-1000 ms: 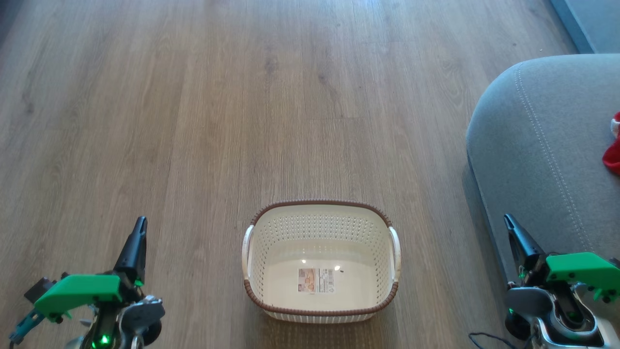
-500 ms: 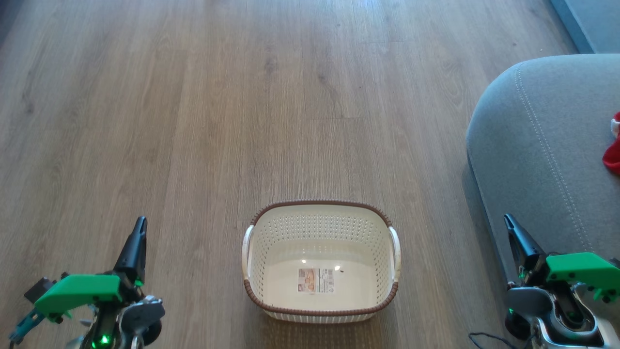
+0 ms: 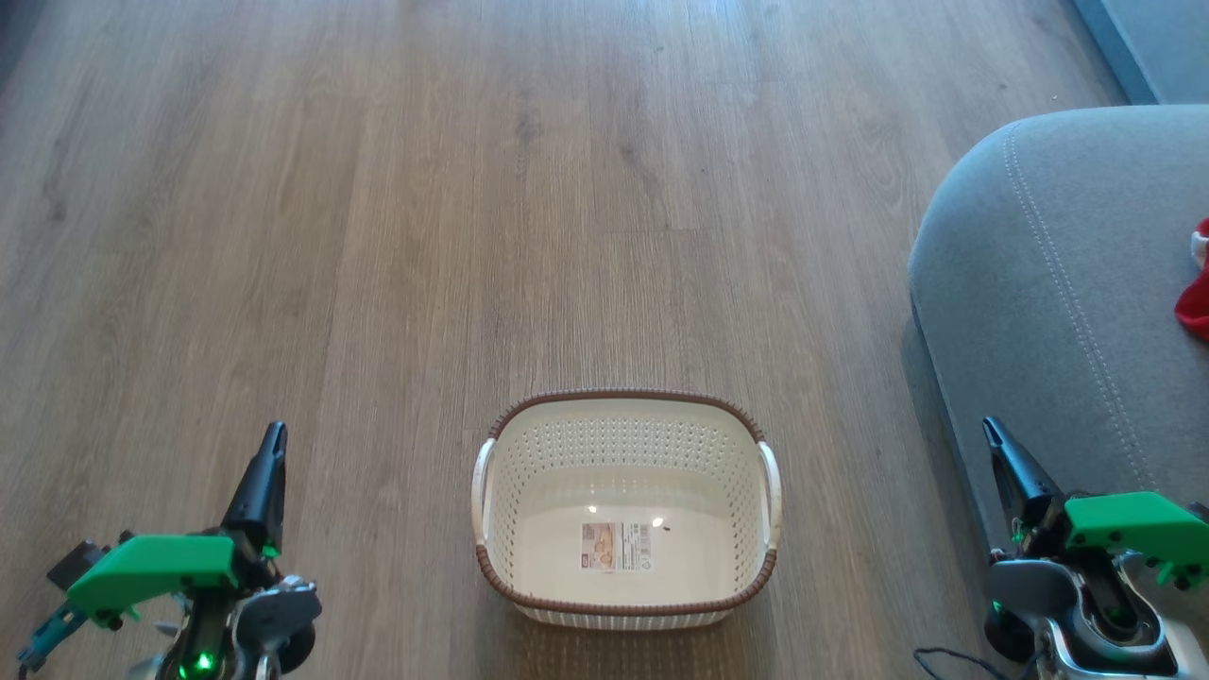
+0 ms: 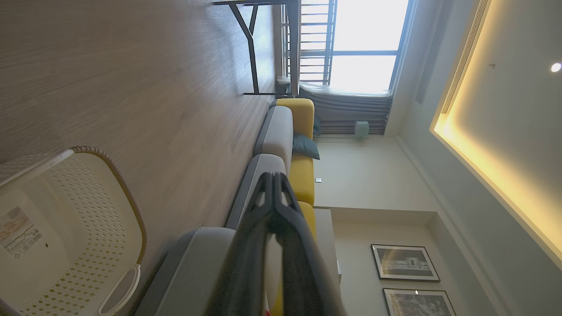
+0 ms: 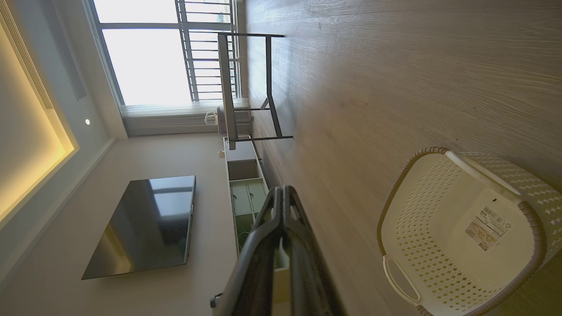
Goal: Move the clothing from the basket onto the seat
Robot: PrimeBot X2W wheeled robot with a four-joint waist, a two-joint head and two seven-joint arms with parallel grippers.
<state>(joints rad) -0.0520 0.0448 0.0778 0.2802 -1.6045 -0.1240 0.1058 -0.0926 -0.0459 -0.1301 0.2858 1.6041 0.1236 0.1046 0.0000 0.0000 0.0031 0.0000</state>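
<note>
The cream basket (image 3: 625,425) with a brown rim stands on the wood floor in front of me, holding nothing but the label (image 3: 616,546) on its bottom. It also appears as the basket (image 4: 83,210) in the left wrist view and the basket (image 5: 421,206) in the right wrist view. The grey seat (image 3: 1058,283) rises at the right, with a bit of red clothing (image 3: 1196,295) and a white trim at the frame's edge. My left gripper (image 3: 272,436) hangs shut at lower left, my right gripper (image 3: 990,430) shut at lower right beside the seat. Both hold nothing.
Bare wood floor (image 3: 472,189) stretches ahead and to the left. The left wrist view shows a grey and yellow sofa (image 4: 281,136) and a dark-legged table (image 4: 254,48); a wall television (image 5: 145,224) and a low cabinet (image 5: 246,193) show in the right wrist view.
</note>
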